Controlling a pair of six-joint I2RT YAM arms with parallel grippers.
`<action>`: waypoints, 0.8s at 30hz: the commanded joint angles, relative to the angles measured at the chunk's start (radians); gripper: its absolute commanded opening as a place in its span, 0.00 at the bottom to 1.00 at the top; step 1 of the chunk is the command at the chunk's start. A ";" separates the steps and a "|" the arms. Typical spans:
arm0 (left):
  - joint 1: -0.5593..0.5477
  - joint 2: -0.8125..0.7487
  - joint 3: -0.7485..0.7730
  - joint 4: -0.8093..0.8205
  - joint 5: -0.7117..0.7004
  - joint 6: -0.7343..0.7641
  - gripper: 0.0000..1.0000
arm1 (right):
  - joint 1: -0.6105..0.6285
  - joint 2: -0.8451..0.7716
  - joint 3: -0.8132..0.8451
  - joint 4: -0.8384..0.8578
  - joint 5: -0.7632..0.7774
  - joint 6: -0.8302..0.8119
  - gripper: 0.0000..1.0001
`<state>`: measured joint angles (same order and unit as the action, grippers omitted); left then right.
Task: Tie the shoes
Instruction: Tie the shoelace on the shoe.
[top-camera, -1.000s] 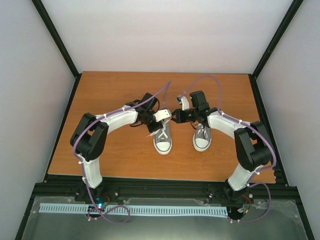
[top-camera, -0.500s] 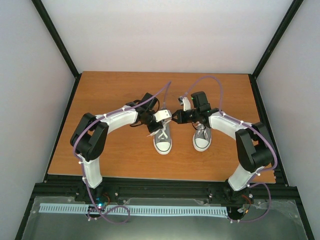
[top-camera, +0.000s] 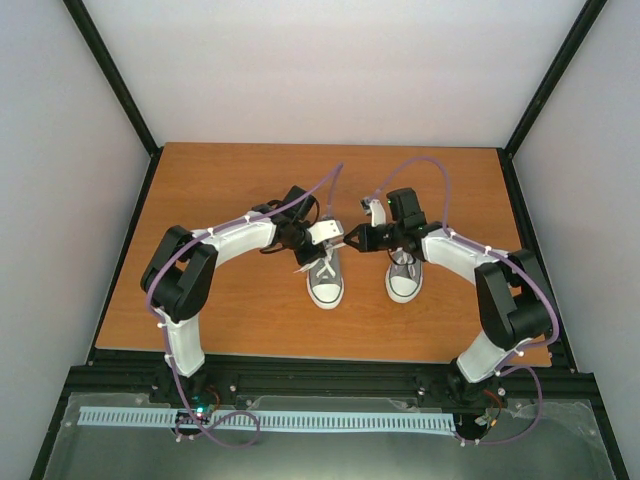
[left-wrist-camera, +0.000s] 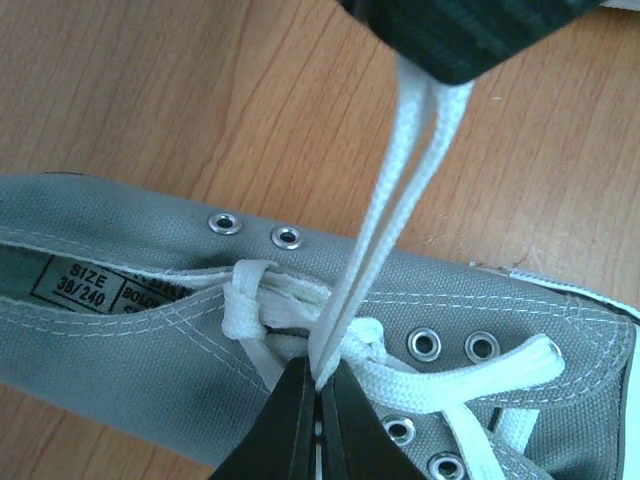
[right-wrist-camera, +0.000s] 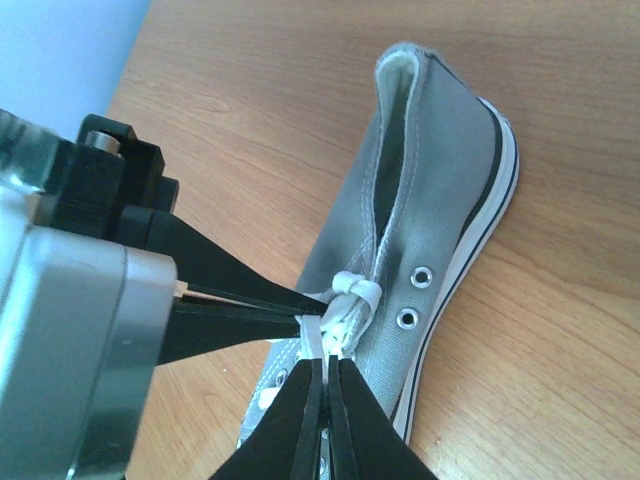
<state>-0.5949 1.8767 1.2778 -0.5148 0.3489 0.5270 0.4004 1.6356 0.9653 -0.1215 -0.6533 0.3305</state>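
Shoes (top-camera: 404, 278): sitting side by side on the table (top-camera: 220, 190), toes pointing toward the arm bases. Meeting tip to tip over the left-hand shoe (top-camera: 326, 285). Clamping shut with the left gripper (left-wrist-camera: 320, 385) on a doubled white lace (left-wrist-camera: 385, 215), right beside the knot (left-wrist-camera: 245, 300). Pinching that same lace with the right gripper (right-wrist-camera: 325, 365), fingers closed tight. Pulling it taut between both, up off the grey canvas.
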 joint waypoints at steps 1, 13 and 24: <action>0.000 0.030 -0.020 -0.056 -0.009 0.022 0.01 | -0.014 0.002 -0.029 0.060 -0.012 0.024 0.03; 0.011 -0.022 0.150 -0.270 0.058 0.119 0.59 | -0.014 0.065 -0.002 0.065 -0.046 0.003 0.04; 0.164 -0.031 0.127 -0.422 0.020 0.390 0.65 | -0.014 0.033 0.053 -0.062 0.059 -0.071 0.37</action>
<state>-0.4587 1.8553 1.4582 -0.8902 0.4099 0.7879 0.3927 1.7050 0.9771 -0.1173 -0.6544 0.3031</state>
